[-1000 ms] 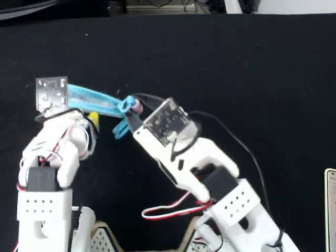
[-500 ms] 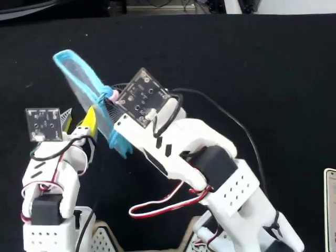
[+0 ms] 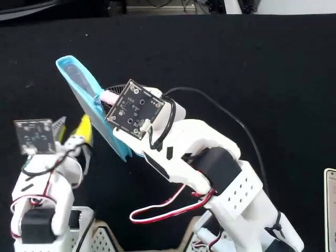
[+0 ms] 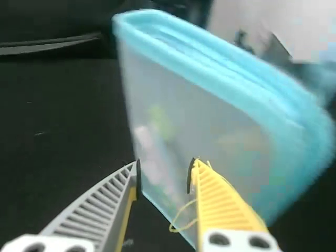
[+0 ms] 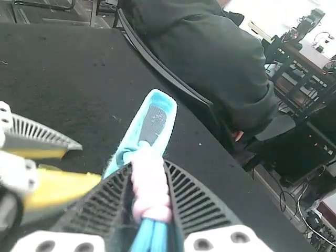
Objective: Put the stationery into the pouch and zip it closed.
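A pale blue see-through pouch stood tilted on edge in the upper left of the high view, above the black table. The right gripper was clamped on the pouch at its pink pull. The left gripper, jaws narrowly apart and holding nothing, sat just beside the pouch's lower edge.

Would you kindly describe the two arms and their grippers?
The left arm and right arm are white with black motors. The left gripper has one grey and one yellow ribbed finger; the right gripper has black ribbed ones. Red-white wires loop below.
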